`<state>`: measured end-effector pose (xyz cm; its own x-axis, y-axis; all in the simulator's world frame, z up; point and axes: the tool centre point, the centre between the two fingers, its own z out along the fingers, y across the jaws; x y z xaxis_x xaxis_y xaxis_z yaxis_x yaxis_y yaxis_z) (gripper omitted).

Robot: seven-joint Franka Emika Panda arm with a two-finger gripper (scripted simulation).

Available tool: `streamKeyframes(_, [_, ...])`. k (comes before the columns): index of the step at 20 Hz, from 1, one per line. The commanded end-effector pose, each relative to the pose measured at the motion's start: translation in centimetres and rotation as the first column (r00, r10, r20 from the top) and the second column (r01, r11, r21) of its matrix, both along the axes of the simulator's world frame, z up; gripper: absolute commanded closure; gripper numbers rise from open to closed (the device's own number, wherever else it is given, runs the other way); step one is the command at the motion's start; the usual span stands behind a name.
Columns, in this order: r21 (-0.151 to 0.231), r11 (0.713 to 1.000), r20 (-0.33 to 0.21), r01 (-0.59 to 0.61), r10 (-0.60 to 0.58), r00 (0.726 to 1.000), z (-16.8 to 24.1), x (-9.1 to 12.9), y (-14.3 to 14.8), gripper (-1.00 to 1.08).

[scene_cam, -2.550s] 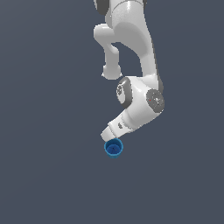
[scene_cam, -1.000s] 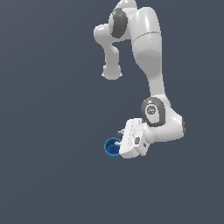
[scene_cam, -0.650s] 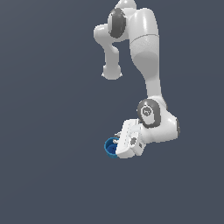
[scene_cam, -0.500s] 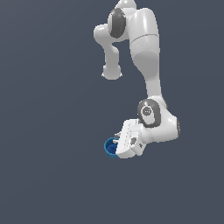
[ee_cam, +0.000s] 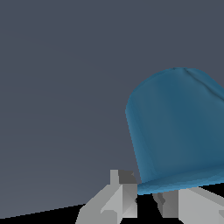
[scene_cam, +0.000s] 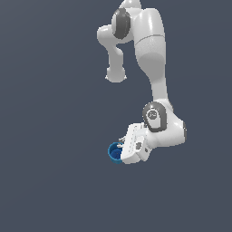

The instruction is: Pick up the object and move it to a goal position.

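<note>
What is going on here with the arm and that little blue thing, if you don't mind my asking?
A white Panda arm is working on a small blue cup, which it is meant to pick up and carry to a goal position. Its gripper is right at the cup's rim, and the wrist view shows a finger on either side of the rim band. Whether the fingers are actually clamped on it cannot be told.

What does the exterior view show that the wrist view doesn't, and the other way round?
Only the exterior view shows the whole white arm bending down, and the cup's open mouth seen from above. Only the wrist view shows the cup's tapering side wall and rim band close up, with two gripper fingers beside the rim; whether they press on it I cannot tell. Both show the blue cup at the gripper and the plain dark grey ground.
</note>
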<state>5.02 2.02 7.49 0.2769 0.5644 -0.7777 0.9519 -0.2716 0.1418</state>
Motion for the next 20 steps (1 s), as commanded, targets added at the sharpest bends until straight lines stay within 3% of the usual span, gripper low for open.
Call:
streamKeyframes(1, [0.000, 1.000, 0.004, -0.002, 0.002, 1.000, 0.7, 0.1, 0.3, 1.08])
streamKeyframes(8, [0.001, 1.000, 0.012, -0.013, 0.013, 1.000, 5.1, -0.2, 2.7, 1.08])
streamKeyframes(20, [0.004, 0.999, 0.035, -0.044, 0.044, 0.998, 18.0, -1.0, 9.4, 1.08])
